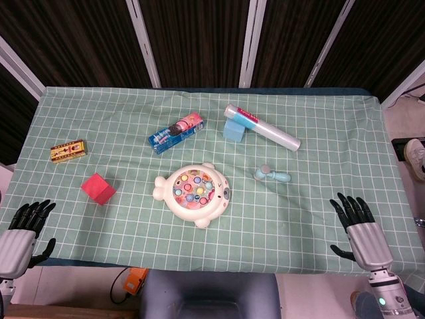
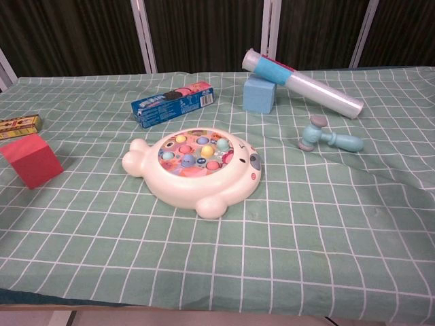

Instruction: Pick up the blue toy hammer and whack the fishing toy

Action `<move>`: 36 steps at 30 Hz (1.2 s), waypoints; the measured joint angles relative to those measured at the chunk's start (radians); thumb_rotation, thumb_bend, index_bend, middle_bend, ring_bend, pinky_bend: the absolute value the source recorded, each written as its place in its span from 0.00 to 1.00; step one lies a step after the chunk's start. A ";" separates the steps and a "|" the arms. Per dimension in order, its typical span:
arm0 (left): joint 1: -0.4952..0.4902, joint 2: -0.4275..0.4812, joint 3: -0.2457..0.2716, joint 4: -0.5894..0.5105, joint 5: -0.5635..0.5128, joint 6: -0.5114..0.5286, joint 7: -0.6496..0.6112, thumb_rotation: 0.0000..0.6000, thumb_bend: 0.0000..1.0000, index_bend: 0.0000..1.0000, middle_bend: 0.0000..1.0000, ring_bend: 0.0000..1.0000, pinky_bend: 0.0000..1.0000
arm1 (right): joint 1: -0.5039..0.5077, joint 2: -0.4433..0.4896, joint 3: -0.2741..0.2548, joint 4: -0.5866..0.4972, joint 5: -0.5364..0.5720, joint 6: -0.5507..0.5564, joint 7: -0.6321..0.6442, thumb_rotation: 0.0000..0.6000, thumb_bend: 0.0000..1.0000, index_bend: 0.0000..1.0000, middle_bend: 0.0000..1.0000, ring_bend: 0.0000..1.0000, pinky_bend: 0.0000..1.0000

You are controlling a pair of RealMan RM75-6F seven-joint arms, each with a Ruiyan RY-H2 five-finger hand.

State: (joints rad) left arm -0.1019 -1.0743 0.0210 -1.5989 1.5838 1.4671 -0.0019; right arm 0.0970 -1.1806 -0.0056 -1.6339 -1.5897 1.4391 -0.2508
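The blue toy hammer point(image 1: 273, 175) lies flat on the green checked cloth, right of centre; the chest view shows the blue toy hammer point(image 2: 330, 137) with its grey-tipped head to the left. The cream fish-shaped fishing toy point(image 1: 193, 193) sits mid-table, and the fishing toy point(image 2: 197, 168) carries several coloured knobs on its round top. My right hand point(image 1: 358, 228) hovers at the table's front right edge, fingers spread, holding nothing, well right of the hammer. My left hand point(image 1: 21, 232) is at the front left corner, fingers apart and empty. Neither hand appears in the chest view.
A red cube point(image 1: 98, 189) sits front left, a yellow box point(image 1: 68, 151) behind it. A blue cookie pack point(image 1: 176, 132) lies behind the fishing toy. A clear roll point(image 1: 261, 126) leans on a light blue block point(image 1: 233, 129) at the back.
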 measured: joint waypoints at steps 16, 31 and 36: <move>0.007 0.014 0.003 0.000 0.012 0.018 -0.037 1.00 0.41 0.00 0.06 0.02 0.08 | 0.124 -0.063 0.111 0.081 0.074 -0.115 0.201 1.00 0.23 0.14 0.02 0.00 0.00; 0.009 0.012 0.007 -0.001 0.017 0.014 -0.026 1.00 0.41 0.00 0.06 0.02 0.08 | 0.425 -0.261 0.333 0.302 0.422 -0.390 0.039 1.00 0.40 0.61 0.41 0.32 0.33; 0.011 0.013 0.007 -0.001 0.017 0.017 -0.027 1.00 0.41 0.00 0.06 0.02 0.08 | 0.466 -0.316 0.329 0.363 0.466 -0.430 -0.009 1.00 0.40 0.61 0.42 0.34 0.33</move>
State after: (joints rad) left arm -0.0913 -1.0612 0.0276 -1.5996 1.6010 1.4845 -0.0292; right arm 0.5634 -1.4968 0.3236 -1.2711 -1.1235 1.0093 -0.2593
